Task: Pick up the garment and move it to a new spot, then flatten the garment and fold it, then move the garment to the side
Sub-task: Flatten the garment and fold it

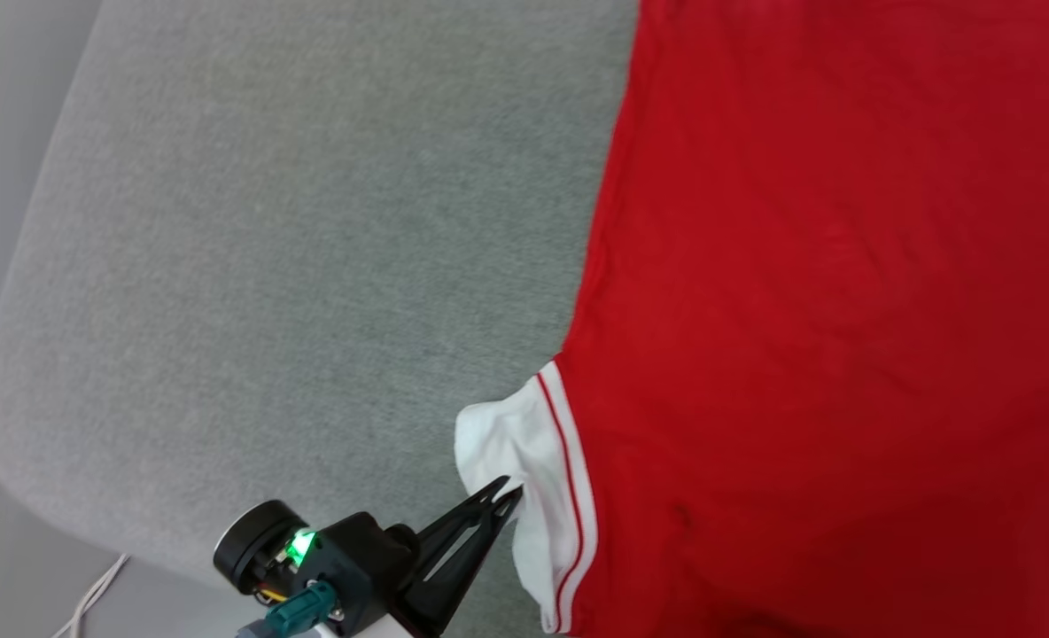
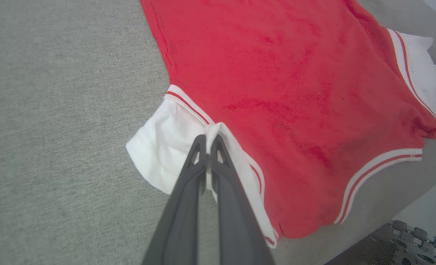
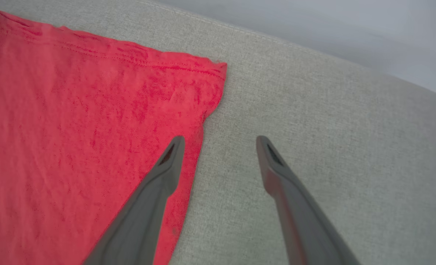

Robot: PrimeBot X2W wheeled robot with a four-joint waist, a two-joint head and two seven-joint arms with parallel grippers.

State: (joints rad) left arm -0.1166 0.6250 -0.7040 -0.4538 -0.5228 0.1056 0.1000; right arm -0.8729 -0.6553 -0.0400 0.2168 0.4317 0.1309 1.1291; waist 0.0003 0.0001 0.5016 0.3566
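Observation:
The red garment (image 1: 826, 310) lies spread flat on the grey cushion, plain red side up, filling the right of the head view. Its white sleeve (image 1: 524, 443) with red-white trim sticks out at the lower middle. My left gripper (image 1: 508, 496) is shut on a pinched fold of that sleeve; in the left wrist view the garment (image 2: 284, 92) spreads beyond the closed left gripper (image 2: 207, 141). In the right wrist view my right gripper (image 3: 220, 140) hangs open over the garment's side edge (image 3: 92, 129), one finger above the red cloth, the other above bare cushion.
The grey cushion (image 1: 294, 266) has a rounded corner at the lower left of the head view, with pale floor and a white cable (image 1: 90, 602) beyond it. A metal part of the robot's base (image 2: 417, 243) shows past the cushion's edge in the left wrist view.

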